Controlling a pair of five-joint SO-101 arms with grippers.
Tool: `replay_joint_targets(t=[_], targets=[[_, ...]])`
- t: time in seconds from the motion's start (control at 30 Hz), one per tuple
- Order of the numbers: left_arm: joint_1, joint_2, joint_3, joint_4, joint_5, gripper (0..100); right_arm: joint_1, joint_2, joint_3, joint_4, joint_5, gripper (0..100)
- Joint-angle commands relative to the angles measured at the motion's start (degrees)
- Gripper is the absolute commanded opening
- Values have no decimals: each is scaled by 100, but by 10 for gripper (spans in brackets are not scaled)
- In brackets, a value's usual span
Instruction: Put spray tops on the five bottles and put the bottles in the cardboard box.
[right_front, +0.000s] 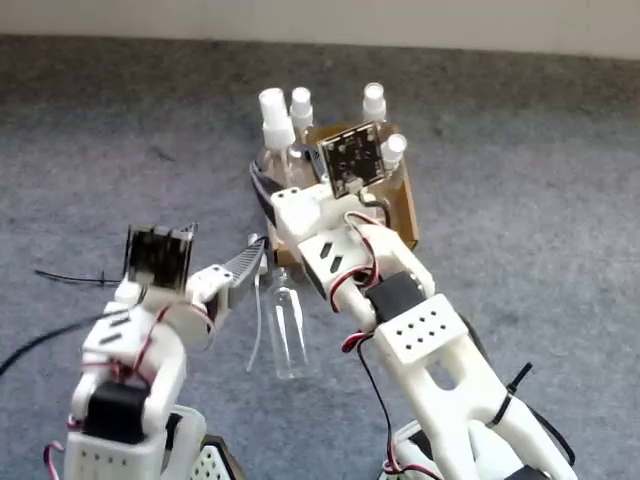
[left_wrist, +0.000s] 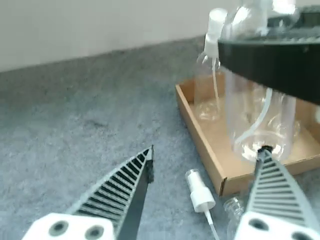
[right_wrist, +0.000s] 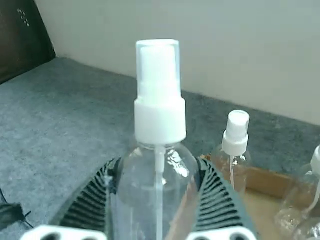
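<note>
Clear glossy plastic bottle (right_wrist: 155, 190) with smooth white plastic spray top (right_wrist: 159, 100), brown matt cardboard box (left_wrist: 200, 132), grey rough cloth carpet (right_front: 100, 130), shiny clear plastic lying bottle (right_front: 287, 330) at 6 o'clock from the box, ribbed matt black plastic fingers (left_wrist: 125, 187) of left gripper (left_wrist: 206, 151), smooth white plastic arm shells (right_front: 430, 340)

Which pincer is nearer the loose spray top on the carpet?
Left. The left pincer sits open beside the spray top; the right pincer holds a bottle at the box.
</note>
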Motion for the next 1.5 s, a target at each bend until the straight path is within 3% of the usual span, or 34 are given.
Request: replay_joint_targets(t=[0.0, 0.33, 0.6, 1.47], targets=[[365, -664, 48, 158, 44, 296, -66, -22, -418, 224, -53, 3], [453, 101, 13, 18, -229, 333, -532, 22, -1692, 1851, -44, 3], [4, 400, 66, -360, -237, 333, -382, -22, -1833, 1991, -18, 3], [-13, 400, 75, -396, -246, 316, -277, -470, -2044, 3714, -18, 3]])
